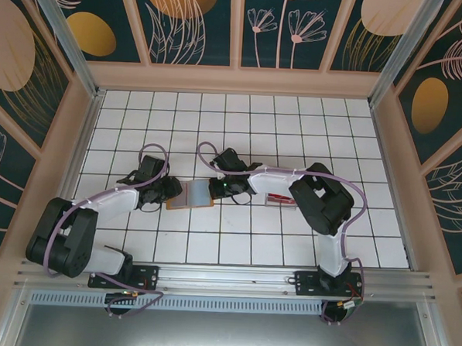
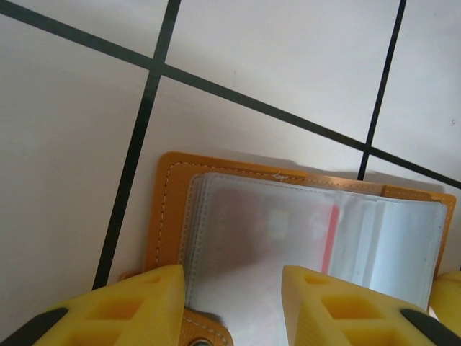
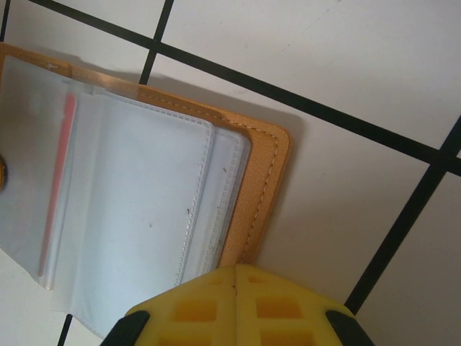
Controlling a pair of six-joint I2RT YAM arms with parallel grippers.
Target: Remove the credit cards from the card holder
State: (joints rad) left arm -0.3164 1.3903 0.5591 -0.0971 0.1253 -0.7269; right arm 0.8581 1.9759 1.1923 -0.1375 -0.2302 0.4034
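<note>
The card holder [image 1: 189, 194] lies open on the tiled table, tan outside with clear pockets facing up. My left gripper [image 1: 166, 191] is at its left end and my right gripper [image 1: 218, 189] at its right end. From the left wrist, the left gripper [image 2: 234, 292] is open, its yellow fingers [image 2: 148, 303] standing apart over the holder's [image 2: 167, 216] clear sleeves. A credit card with a reddish edge [image 2: 330, 238] shows blurred inside a pocket. From the right wrist, the right gripper [image 3: 238, 272] is shut, tips together at the tan rim of the holder [image 3: 263, 180]; the card's reddish edge [image 3: 63, 166] shows at left.
A small reddish flat thing [image 1: 278, 199] lies on the tiles just right of the holder, partly under the right arm. Patterned walls [image 1: 238, 34] enclose the table on three sides. Bare white tiles [image 1: 241, 119] stretch behind the arms.
</note>
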